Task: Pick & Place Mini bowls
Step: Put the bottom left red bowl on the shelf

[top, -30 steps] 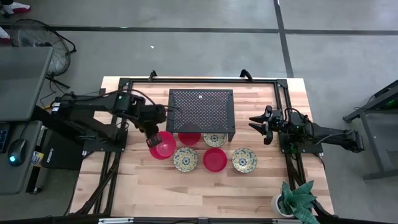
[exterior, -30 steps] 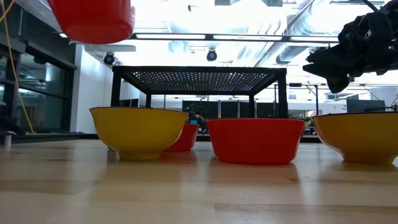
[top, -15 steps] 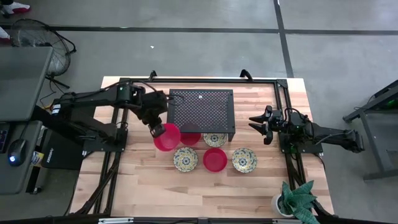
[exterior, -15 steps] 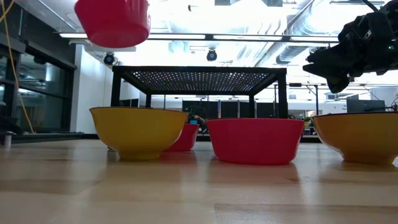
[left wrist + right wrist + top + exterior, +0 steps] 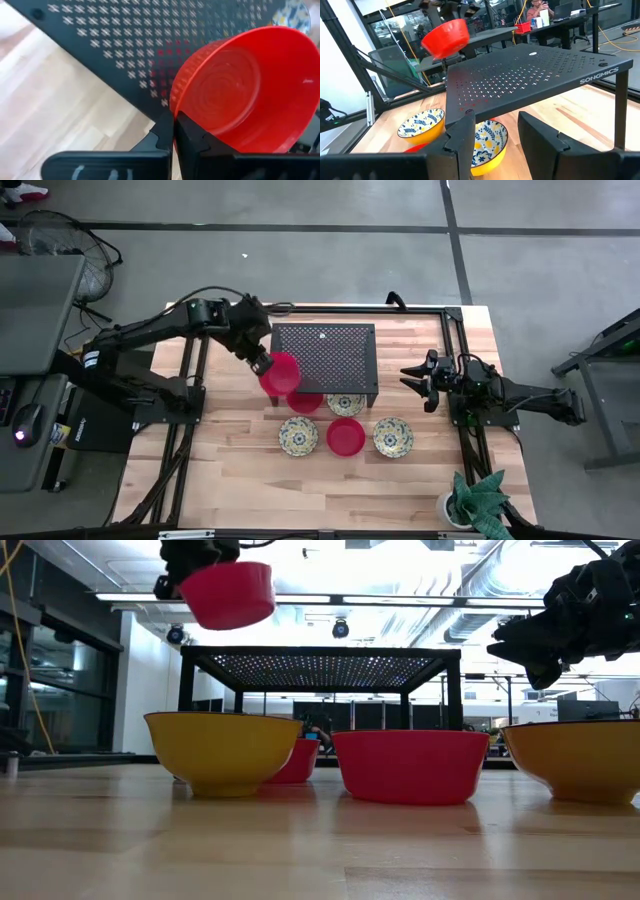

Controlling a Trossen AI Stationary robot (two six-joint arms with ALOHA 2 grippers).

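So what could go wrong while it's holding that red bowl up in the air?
The left gripper pinches only the rim of the red bowl, which hangs tilted, so it might slip out. It is also right at the edge of the black mesh rack, so it could bump it.

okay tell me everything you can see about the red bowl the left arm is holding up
The red bowl is plain, glossy and round, with faint concentric rings inside, and looks like plastic. It is empty and tilted. The left gripper is shut on its rim, one finger inside and one outside. It hangs in the air at the left edge of the black perforated rack, higher than the rack's top, touching nothing else.
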